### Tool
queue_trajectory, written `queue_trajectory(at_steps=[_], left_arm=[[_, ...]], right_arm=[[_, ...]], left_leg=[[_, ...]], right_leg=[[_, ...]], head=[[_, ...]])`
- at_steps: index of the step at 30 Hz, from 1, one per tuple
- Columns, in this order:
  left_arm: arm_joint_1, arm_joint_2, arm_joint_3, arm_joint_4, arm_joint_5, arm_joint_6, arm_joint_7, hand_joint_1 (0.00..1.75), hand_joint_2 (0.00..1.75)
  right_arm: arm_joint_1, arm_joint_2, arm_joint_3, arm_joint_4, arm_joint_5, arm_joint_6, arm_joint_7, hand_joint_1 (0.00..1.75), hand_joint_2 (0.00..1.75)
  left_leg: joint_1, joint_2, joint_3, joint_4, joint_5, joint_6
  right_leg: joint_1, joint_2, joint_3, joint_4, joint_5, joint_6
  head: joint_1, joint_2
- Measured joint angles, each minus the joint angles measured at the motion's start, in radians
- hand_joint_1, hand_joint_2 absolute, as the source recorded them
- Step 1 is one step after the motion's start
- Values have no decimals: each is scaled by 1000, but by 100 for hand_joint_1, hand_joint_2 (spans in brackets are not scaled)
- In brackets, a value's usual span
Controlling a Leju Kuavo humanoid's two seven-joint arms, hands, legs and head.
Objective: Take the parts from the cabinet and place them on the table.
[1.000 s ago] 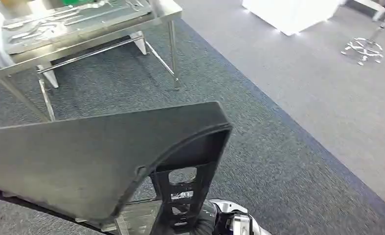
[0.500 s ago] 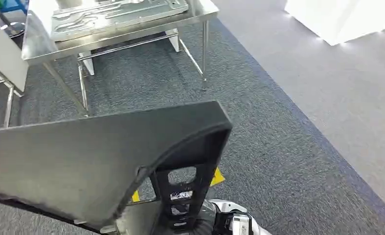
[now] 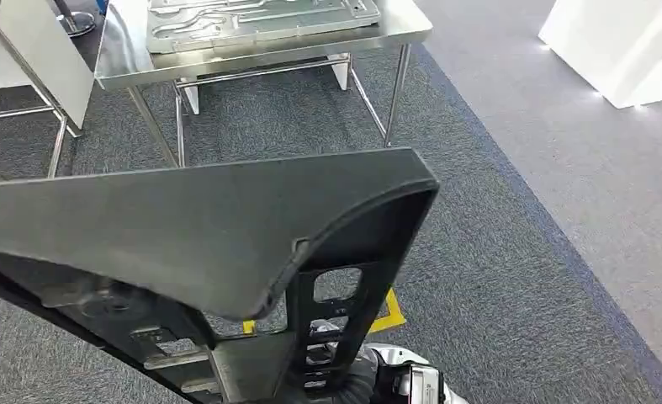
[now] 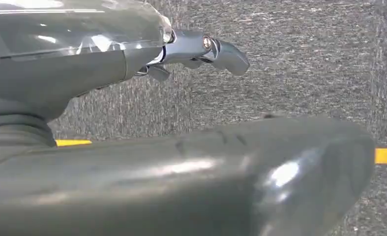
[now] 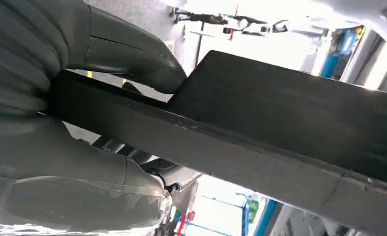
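Already out of the cabinet: the part (image 3: pixel 184 227), a large dark panel with a curved edge and ribbed underside, is carried in front of the robot, above the carpet (image 3: pixel 495 252)
Right hand: the right hand (image 5: pixel 83 113) grips the panel's edge, thumb on one face and fingers on the other, in the right wrist view
Left hand: the left hand (image 4: pixel 132 54) is open and empty over the carpet; a finger sticks out past its thumb; it does not grip the panel
Table: the steel table (image 3: pixel 117 71) stands ahead, near but not yet within reach, with a flat metal plate (image 3: pixel 260 17) already lying on top
Floor: a yellow mark (image 3: pixel 386 316) shows beneath the panel
Done so far, by my judgement: the pickup
Left to do: closing the gap to the table, lowering the panel onto a free part of the top, letting go
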Motion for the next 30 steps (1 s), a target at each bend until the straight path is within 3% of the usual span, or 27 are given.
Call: queue_trajectory(at_steps=[1, 2, 3, 6, 7, 8, 9, 11, 12, 13, 14, 16, 17, 18, 21, 23, 24, 26, 27, 28, 29, 30], left_arm=[[0, 0, 0, 0, 0, 0, -2, 0, 0], [-1, -1, 0, 0, -1, 0, -2, 0, 0], [-2, -1, 0, 0, -1, 0, -3, 0, 0], [0, 0, 0, 0, -2, 0, -5, 0, 0], [-1, 2, 0, 0, -3, 0, -5, 0, 0], [-1, 2, 0, 0, -4, 0, -5, 0, 0], [-2, 2, 0, 0, -4, 0, -5, 0, 0], [-3, 4, 0, 0, -4, 3, -5, 0, 0], [-1, 4, 0, 0, -4, 3, -5, 0, 0], [0, 3, 0, 0, -4, 3, -5, 0, 0], [1, 3, 0, 0, -4, 3, -5, 0, 0], [1, 4, 0, 0, -4, 3, -5, 0, 0], [1, 5, 0, 0, -4, 3, -6, 0, 0], [-1, 5, 0, 0, -4, 3, -8, 0, 0], [1, 5, 0, 0, -4, 3, -13, 0, 0], [4, 4, 0, 0, -5, 3, -15, 0, 0], [3, 4, 0, 0, -6, 3, -17, 0, 0], [1, 4, 0, 0, -10, 3, -18, 0, 0], [2, 4, 0, 0, -10, 2, -18, 0, 0], [4, 4, 0, 0, -10, 2, -18, 0, 0], [6, 4, 0, 0, -11, 2, -19, 0, 0], [7, 3, 0, 0, -12, 2, -20, 0, 0]], right_arm=[[0, 0, -2, -3, -2, 2, 0, 166, 175], [-1, -1, -5, -5, -4, 5, 0, 166, 175], [-1, -1, -6, -6, -6, 6, 0, 166, 175], [-1, -1, -8, -7, -10, 8, 0, 166, 175], [-2, -1, -9, -8, -11, 9, 0, 166, 175], [-2, -1, -11, -10, -12, 9, 0, 166, 175], [-3, 0, -13, -13, -16, 12, 0, 166, 175], [-2, -1, -14, -14, -21, 17, -1, 166, 175], [-1, -1, -14, -14, -21, 21, 0, 166, 175], [0, -1, -14, -14, -24, 24, 0, 166, 175], [-1, -1, -14, -14, -24, 24, 0, 166, 175], [-2, 0, -14, -15, -26, 26, 0, 166, 175], [-2, 0, -15, -15, -27, 26, 0, 166, 175], [-3, 0, -16, -15, -28, 26, 0, 166, 175], [-2, -1, -19, -20, -28, 26, 0, 166, 175], [-2, -1, -22, -24, -28, 26, 0, 166, 175], [-4, -1, -24, -26, -29, 25, -1, 166, 175], [-1, -2, -28, -27, -28, 25, -1, 166, 175], [2, -3, -29, -28, -28, 25, 0, 166, 175], [4, -4, -30, -28, -28, 24, 0, 166, 175], [6, -5, -30, -28, -28, 24, 0, 166, 175], [7, -6, -32, -29, -28, 24, 0, 166, 175]], left_leg=[[0, -6, 4, 2, -4, -3], [1, -9, 2, 5, -8, -8], [-7, -12, -3, 15, -13, -16], [0, -13, -4, 10, -14, -31], [0, -13, -4, 14, -20, -37], [2, -5, -9, 36, -33, -43], [3, 0, -33, 86, -63, -48], [6, 5, -116, 247, -135, -56], [7, 7, -153, 314, -151, -59], [8, 9, -167, 331, -142, -61], [9, 9, -155, 299, -111, -60], [10, 11, -75, 134, -15, -55], [10, 16, -33, 46, 17, -49], [-1, 19, -20, 23, -7, -44], [-1, 15, -22, 14, -13, -19], [3, 11, 7, 4, -15, -5], [2, 11, 15, 3, -19, 1], [-1, 9, 22, 3, -27, 11], [-3, 8, 25, 4, -33, 12], [-4, 7, 30, 4, -38, 12], [-5, 6, 40, 4, -45, 11], [-6, 4, 53, 4, -54, 9]], right_leg=[[0, 2, 43, -94, 51, -6], [1, 11, 67, -159, 65, -12], [5, 13, 72, -176, 58, -11], [10, 14, 69, -171, 57, -21], [0, 12, 75, -180, 62, -28], [0, 9, 81, -184, 61, -31], [0, 6, 83, -185, 57, -37], [1, 2, 86, -184, 51, -42], [1, 1, 86, -184, 49, -43], [1, 1, 90, -184, 46, -41], [1, 1, 95, -184, 43, -39], [0, 1, 111, -183, 33, -35], [0, 0, 119, -184, 27, -30], [7, 0, 120, -182, 22, -22], [7, -1, 123, -179, 29, -4], [1, -1, 124, -154, 15, 4], [1, 1, 101, -108, -6, 8], [1, 2, 4, 45, -69, 12], [1, 3, -42, 106, -86, 13], [1, 2, -71, 132, -82, 11], [1, 2, -77, 113, -51, 9], [2, 3, -61, 52, 2, 5]], head=[[0, 0], [0, 0], [0, 0], [-1, 0], [-1, 0], [-1, 0], [-3, 0], [-2, 0], [-3, 0], [-2, 0], [-3, 0], [-2, 0], [-2, 0], [-2, 0], [-1, 0], [0, 0], [0, 0], [0, 0], [1, 0], [0, 0], [1, 0], [1, 0]])
